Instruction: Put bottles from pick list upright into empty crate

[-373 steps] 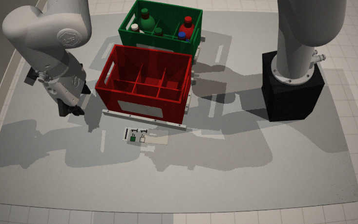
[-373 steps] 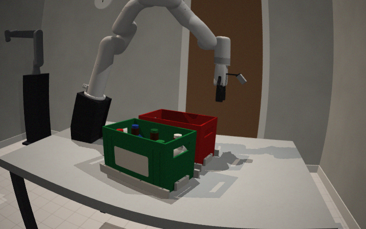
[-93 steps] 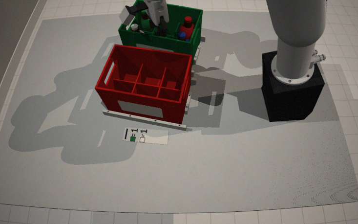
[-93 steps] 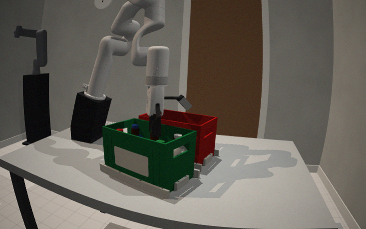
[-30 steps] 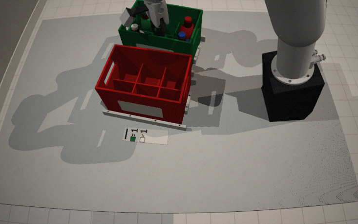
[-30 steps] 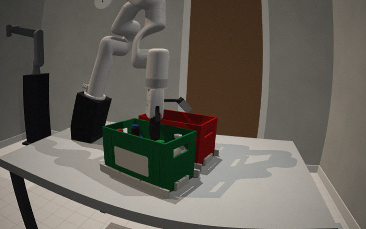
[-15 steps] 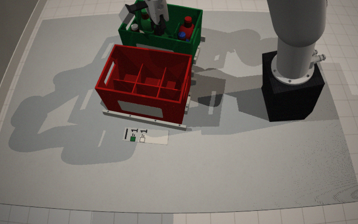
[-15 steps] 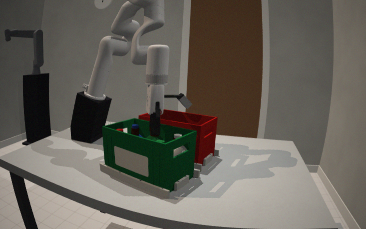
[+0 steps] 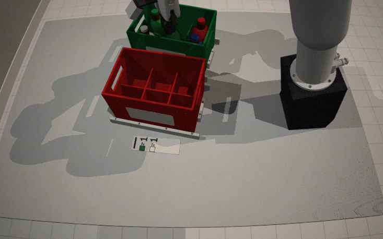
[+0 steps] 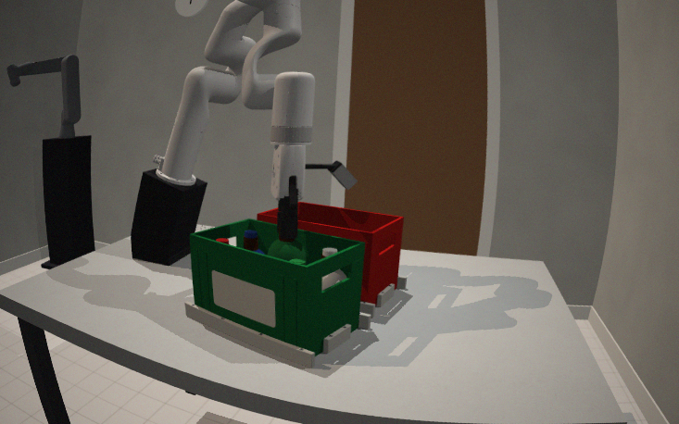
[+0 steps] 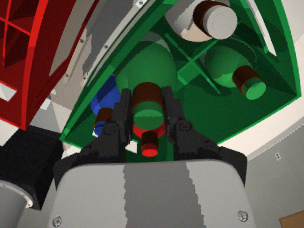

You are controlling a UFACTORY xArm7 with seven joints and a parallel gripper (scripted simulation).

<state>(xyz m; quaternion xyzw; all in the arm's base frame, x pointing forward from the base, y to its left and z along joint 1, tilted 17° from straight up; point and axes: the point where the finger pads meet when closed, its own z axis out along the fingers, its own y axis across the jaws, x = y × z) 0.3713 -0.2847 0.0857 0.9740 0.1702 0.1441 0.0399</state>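
Note:
My gripper (image 9: 170,27) (image 10: 287,224) (image 11: 147,99) is shut on the neck of a green bottle (image 9: 174,36) (image 10: 283,249) (image 11: 152,69) in the middle of the green crate (image 9: 169,43) (image 10: 278,295) (image 11: 220,118). The bottle's shoulders stand about level with the crate's rim. Also in the green crate are a white bottle (image 9: 143,28) (image 11: 200,18), another green bottle (image 9: 155,14) (image 11: 234,69), a red bottle (image 9: 200,25) and a blue bottle (image 9: 194,37) (image 11: 103,104). The red crate (image 9: 153,55) (image 10: 378,237) (image 11: 27,105) next to it is empty. The pick list (image 9: 157,144) shows one green and one white.
The arm's black base block (image 9: 311,95) (image 10: 165,221) stands to the right of the crates. Grey stop rails (image 9: 153,127) (image 10: 246,334) border both crates. A second robot arm on a black pedestal is beyond the table's far corner.

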